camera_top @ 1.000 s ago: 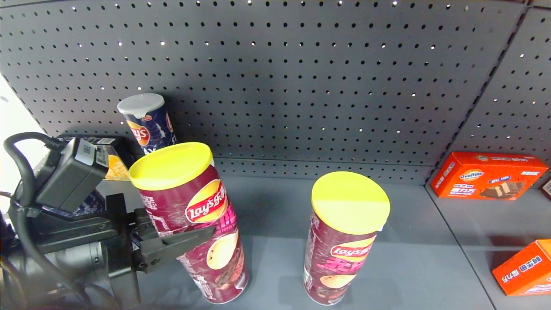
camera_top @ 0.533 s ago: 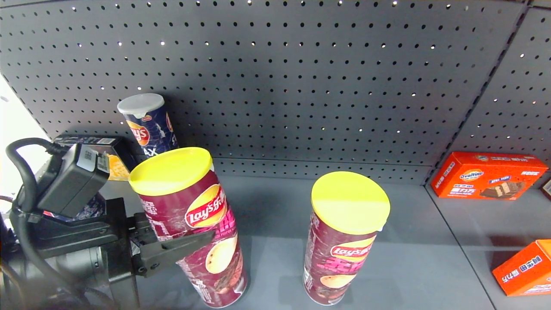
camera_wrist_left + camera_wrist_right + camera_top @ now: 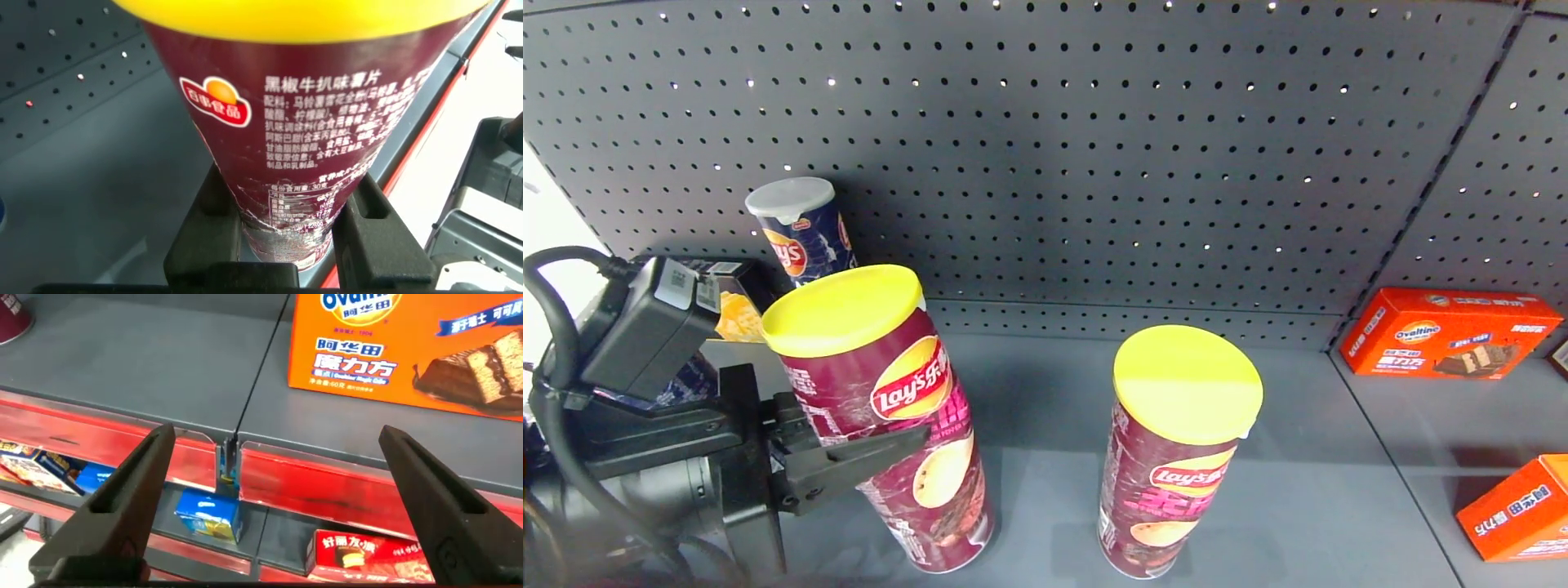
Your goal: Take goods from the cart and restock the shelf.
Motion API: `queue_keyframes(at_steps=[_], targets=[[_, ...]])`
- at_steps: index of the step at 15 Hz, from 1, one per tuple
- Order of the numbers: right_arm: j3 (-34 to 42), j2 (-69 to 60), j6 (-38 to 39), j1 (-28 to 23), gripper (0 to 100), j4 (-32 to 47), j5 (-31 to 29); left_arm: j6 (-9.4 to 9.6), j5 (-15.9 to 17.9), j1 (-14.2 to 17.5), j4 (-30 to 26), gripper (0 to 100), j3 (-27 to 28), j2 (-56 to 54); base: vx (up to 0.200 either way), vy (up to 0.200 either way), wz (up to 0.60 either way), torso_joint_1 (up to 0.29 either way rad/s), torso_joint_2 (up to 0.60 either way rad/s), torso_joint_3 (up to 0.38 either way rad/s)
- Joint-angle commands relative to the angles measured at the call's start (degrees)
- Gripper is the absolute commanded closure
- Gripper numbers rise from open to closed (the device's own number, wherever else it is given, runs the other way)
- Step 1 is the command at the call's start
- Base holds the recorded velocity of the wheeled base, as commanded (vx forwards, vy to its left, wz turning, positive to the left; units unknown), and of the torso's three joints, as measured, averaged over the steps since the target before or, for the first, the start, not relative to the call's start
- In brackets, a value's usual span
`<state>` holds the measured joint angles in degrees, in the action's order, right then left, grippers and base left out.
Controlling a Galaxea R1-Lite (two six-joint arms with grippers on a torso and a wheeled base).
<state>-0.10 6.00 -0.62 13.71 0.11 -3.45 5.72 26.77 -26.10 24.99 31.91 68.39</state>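
Currently left jaws clamp the maroon chip can [image 3: 882,408] mid-body, tilted over the shelf [image 3: 1045,498]; second can [image 3: 1176,474] stands to their right. Right wrist view: right jaws spread wide, orange box [image 3: 409,343] beyond.

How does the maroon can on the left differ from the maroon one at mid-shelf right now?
The left maroon can is clamped in the left gripper; the mid-shelf maroon can stands free. The left can is in front of the blue can; the mid-shelf one has only pegboard behind. Both have maroon bodies and yellow lids.
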Motion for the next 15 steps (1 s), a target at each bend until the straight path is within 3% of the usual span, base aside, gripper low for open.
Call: queue_keyframes(at_steps=[1,6,7,8,15], targets=[[0.0,0.2,0.0,0.1,0,0.0,0.0,0.0,0.0,0.0,0.0,100,0.3,0.1,0.0,0.0,0.0,0.0,0.0,0.0],[0.0,0.2,0.0,-2.3,0,0.1,0.0,0.0,0.1,-0.3,2.3,100,0.8,0.7,0.0,0.0,0.0,0.0,0.0,0.0],[0.0,0.3,0.0,-5.5,0,0.1,0.0,0.0,0.3,-0.4,2.3,100,1.0,1.1,0.0,0.0,0.0,0.0,0.0,0.0],[0.0,-0.7,0.0,-15.3,0,0.0,0.0,0.08,1.8,-0.3,2.3,100,2.0,1.9,0.0,0.0,0.0,0.0,0.0,0.0],[0.0,-6.0,0.3,-13.8,0,0.0,0.0,0.08,2.5,-1.4,1.9,100,6.4,2.6,0.0,0.0,0.0,0.0,0.0,0.0]])
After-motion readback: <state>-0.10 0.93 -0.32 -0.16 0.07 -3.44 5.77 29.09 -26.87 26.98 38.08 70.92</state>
